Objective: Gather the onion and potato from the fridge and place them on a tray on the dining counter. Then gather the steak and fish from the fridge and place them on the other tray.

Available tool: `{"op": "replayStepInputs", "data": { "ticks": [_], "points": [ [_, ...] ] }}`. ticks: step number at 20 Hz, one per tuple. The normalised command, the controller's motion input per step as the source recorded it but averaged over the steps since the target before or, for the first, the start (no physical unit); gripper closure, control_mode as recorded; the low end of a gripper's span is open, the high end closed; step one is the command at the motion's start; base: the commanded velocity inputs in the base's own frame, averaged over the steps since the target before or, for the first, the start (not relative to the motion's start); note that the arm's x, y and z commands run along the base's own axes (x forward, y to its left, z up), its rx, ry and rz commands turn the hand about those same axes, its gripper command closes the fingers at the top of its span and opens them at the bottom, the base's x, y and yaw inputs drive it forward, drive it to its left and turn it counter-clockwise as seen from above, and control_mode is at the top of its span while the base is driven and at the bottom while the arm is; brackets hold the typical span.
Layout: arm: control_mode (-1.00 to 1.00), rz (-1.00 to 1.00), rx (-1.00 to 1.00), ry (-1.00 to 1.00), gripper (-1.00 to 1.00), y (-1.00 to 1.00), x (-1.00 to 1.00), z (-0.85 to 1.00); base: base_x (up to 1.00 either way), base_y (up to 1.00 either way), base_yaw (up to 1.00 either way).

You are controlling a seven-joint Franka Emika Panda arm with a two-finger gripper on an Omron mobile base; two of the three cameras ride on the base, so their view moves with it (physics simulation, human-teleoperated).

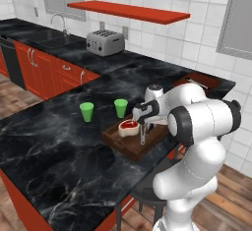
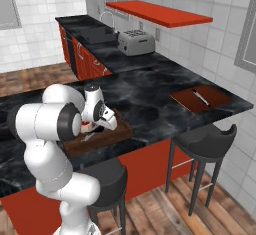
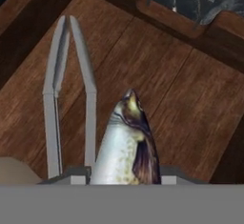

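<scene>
The fingers (image 3: 124, 178) hold a fish (image 3: 126, 144) between them, pinching it around its middle. The fingers are only a little way apart, with the fish's body filling the gap. The fish is long and thin. In the hand view its long side runs up and away from the fingers, and its head points up toward the middle of the picture. It is silver-white on one side and brown on the other.

Under the fish is a dark wooden tray (image 3: 181, 118). Whether the fish touches the wood or hangs just above it cannot be told. Next to the fish lie metal tongs (image 3: 66, 94), flat on the tray, with their two arms meeting at the far tip.

In the left base view the fingers (image 1: 143, 137) point straight down into the same tray (image 1: 120, 145). A red steak (image 1: 129, 127) with a pale edge lies in the tray, just beside the fingers.

The tray sits near the edge of the black worktop (image 1: 54, 161). Two green cups (image 1: 87, 112) stand on the worktop near the tray. A second tray (image 2: 200, 99), reddish-brown, lies well apart, farther along the worktop. A silver toaster (image 1: 105, 42) stands on the far worktop by the wall.
</scene>
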Motion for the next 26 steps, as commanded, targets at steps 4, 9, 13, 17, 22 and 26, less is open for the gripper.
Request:
{"op": "replayStepInputs", "data": {
  "ticks": [4,9,13,17,22,26],
  "points": [
    [-1.00,0.00,0.00,-0.02,-1.00,0.01,-0.08,0.20,0.00,0.00,0.00],
    [-1.00,0.00,0.00,-0.13,-1.00,0.00,-0.31,0.47,0.00,0.00,0.00],
    [-1.00,0.01,0.00,-0.17,-1.00,0.00,-0.31,0.76,0.00,0.00,0.00],
    [-1.00,0.06,0.00,-0.11,-1.00,-0.04,-0.46,0.98,0.00,0.00,0.00],
    [-1.00,0.13,0.00,-0.04,-1.00,-0.06,-0.69,1.00,0.00,0.00,0.00],
    [-1.00,0.19,0.00,0.00,-1.00,-0.16,-0.73,1.00,0.00,0.00,0.00]
  ]
}}
